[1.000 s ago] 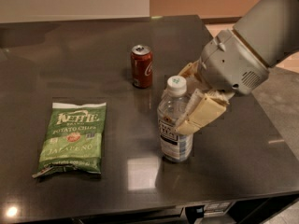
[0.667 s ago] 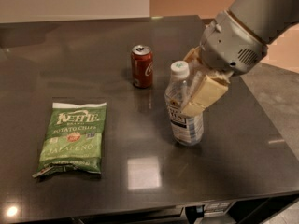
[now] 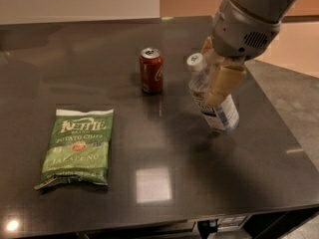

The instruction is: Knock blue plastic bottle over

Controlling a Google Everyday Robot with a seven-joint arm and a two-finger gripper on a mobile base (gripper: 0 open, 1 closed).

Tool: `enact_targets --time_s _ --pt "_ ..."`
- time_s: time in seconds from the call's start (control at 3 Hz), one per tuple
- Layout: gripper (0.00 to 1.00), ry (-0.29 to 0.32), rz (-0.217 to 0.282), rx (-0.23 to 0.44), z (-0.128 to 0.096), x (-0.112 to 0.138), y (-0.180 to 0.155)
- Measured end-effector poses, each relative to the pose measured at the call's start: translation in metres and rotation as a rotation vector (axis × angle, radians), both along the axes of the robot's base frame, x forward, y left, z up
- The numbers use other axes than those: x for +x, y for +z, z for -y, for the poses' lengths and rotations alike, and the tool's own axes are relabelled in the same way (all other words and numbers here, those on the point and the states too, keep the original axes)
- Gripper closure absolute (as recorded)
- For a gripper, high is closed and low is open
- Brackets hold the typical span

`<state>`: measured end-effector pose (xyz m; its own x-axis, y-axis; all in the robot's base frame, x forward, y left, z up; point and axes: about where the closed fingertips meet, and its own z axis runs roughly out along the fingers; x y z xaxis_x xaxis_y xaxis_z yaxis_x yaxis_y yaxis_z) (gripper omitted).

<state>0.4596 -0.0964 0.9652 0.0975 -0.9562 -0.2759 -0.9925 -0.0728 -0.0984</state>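
Observation:
The blue plastic bottle [image 3: 217,112] is a small clear bottle with a white cap and a white-blue label. It is held tilted over the dark table [image 3: 164,148], right of centre, with its cap leaning up and to the left and its base low on the right. My gripper [image 3: 218,81] comes down from the upper right and is against the bottle's upper half, covering part of it. The bottle's base looks close to the table top; I cannot tell whether it touches.
A red soda can [image 3: 151,70] stands upright just left of the bottle. A green Kettle chips bag [image 3: 79,146] lies flat at the left. The table's right edge [image 3: 284,128] runs close past the bottle, with floor beyond.
The bottle and my gripper have moved together to the right and farther back. The bottle has gone from upright to clearly tilted, cap leaning left. The can and bag have not moved.

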Motion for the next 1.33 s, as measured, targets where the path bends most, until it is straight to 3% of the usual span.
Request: enact_targets --time_s 0.67,1.0,1.33 --pt "1.00 0.020 0.038 -0.245 0.025 0.008 -0.031" --pt "0.84 0.040 0.029 -0.306 0.030 0.003 -0.045" --pt "0.60 0.056 0.019 -0.337 0.030 -0.004 -0.056"
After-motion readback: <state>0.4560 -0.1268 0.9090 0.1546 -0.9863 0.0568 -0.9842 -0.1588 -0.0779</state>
